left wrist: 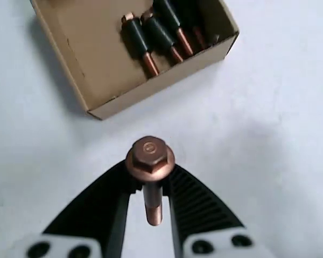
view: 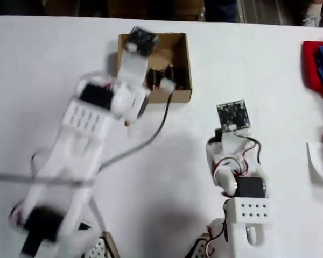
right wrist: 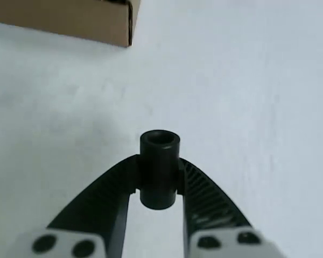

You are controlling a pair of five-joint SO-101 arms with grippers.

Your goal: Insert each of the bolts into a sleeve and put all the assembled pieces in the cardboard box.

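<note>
The cardboard box (left wrist: pixel 86 59) stands open on the white table, with several assembled pieces (left wrist: pixel 159 35) lying inside: black sleeves with copper bolt ends sticking out. In front of the box, my left gripper (left wrist: pixel 151 180) is shut on a copper bolt (left wrist: pixel 150 161), which it holds above the table with the hex head toward the box. My right gripper (right wrist: pixel 159 177) is shut on a black sleeve (right wrist: pixel 159 161), its open bore showing. A corner of the box (right wrist: pixel 97 21) lies beyond it. In the high view the box (view: pixel 180 64) sits at the table's far middle, partly under one arm.
A red cloth (view: pixel 317 64) and a white object (view: pixel 320 161) lie at the table's right edge. A grey cable (view: pixel 151 134) hangs across the table between the arms. Bare white table spreads around the box.
</note>
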